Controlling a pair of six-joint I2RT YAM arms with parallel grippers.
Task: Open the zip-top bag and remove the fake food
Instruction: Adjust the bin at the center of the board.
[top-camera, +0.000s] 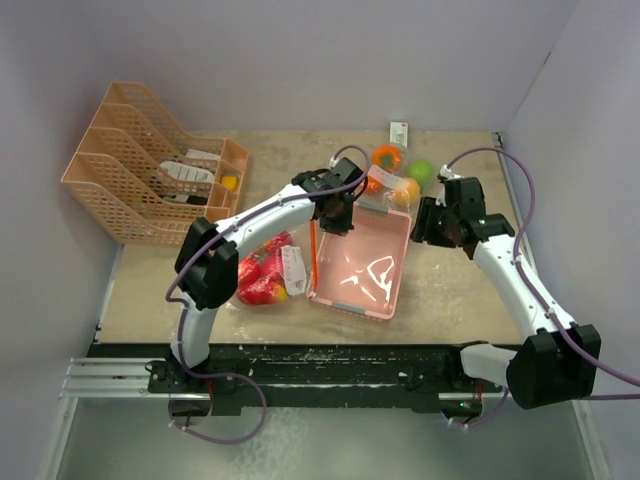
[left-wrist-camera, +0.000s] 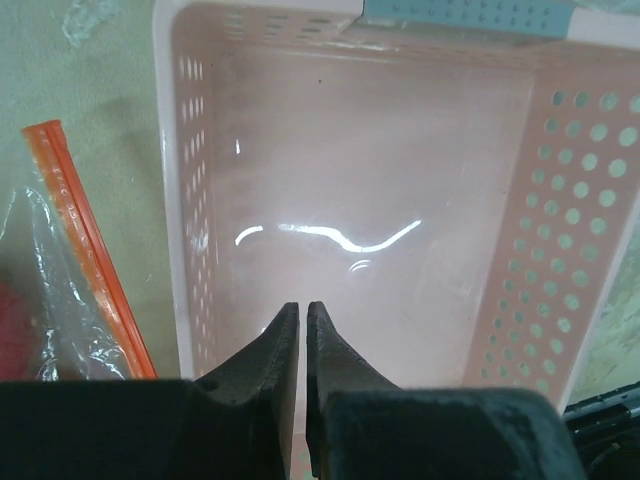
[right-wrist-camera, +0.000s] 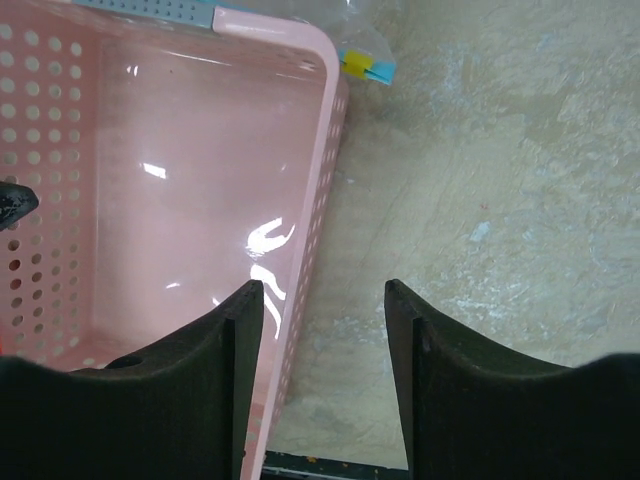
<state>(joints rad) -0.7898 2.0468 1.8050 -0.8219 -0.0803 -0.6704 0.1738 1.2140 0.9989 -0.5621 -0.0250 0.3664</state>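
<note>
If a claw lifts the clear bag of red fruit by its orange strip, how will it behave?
The bag looks like thin, crinkled film, so it would probably sag and fold. The round red fruit inside would likely roll to the bottom and swing. The orange strip looks stiffer.

Left gripper over the pink basket, jaws pinched together on nothing, glare streaks across the basket floor, zip-top bag on the table left of the basket, orange zip strip alongside the basket wall, red fake food inside the bag, blue strip at the basket's far rim
</note>
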